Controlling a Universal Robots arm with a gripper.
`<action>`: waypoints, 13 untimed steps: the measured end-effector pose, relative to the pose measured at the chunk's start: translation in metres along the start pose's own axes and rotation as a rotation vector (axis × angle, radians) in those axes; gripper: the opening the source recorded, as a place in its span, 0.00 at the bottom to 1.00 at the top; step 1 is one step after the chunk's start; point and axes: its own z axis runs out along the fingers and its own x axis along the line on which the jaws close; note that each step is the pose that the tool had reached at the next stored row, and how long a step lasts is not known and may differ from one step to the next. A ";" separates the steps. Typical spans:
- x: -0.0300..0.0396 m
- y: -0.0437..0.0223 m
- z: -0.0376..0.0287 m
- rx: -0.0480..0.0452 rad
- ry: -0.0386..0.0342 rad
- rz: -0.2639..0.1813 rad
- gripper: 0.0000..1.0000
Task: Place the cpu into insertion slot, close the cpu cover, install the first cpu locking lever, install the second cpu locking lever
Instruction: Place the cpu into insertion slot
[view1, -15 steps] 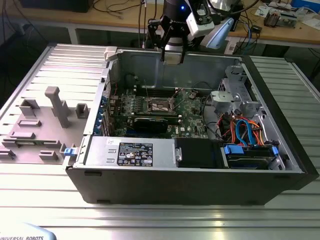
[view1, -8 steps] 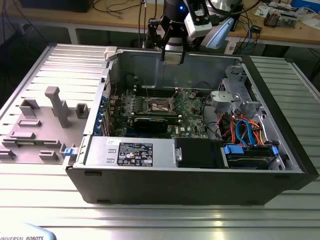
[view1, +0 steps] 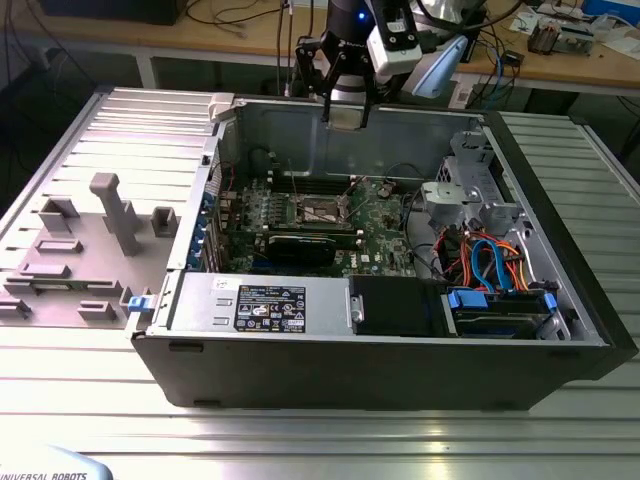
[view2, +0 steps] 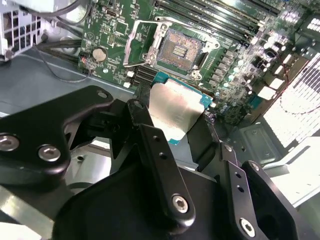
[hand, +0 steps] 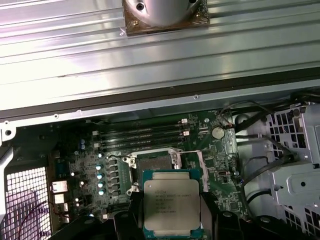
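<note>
My gripper (view1: 347, 118) hangs above the back wall of the open computer case (view1: 380, 370), well above the green board. In both wrist views it is shut on the cpu (view2: 175, 107) (hand: 171, 202), a flat square chip with a dull silver top, with a black finger (view2: 142, 120) on each side. The insertion slot (view2: 177, 47) (view1: 322, 210) lies open below, its dark contact field bare; in the first wrist view the cpu hides its near part. The cpu cover (view2: 136, 47), a thin silver frame, stands tilted up at one side of the slot.
Long black memory slots (hand: 140, 132) run beside the socket. A black graphics card (view1: 300, 247), the power supply (view1: 260, 300), a silver drive cage (view1: 470, 185) and coloured cables (view1: 485, 260) crowd the case. A grey fixture plate (view1: 100, 230) lies at the exterior view's left.
</note>
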 end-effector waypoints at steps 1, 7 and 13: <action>0.0000 0.0000 0.0002 -0.0001 -0.0012 0.014 0.54; 0.0006 -0.0001 0.0004 -0.0008 -0.0032 0.036 0.54; 0.0009 -0.0002 0.0004 -0.0007 -0.0032 0.036 0.54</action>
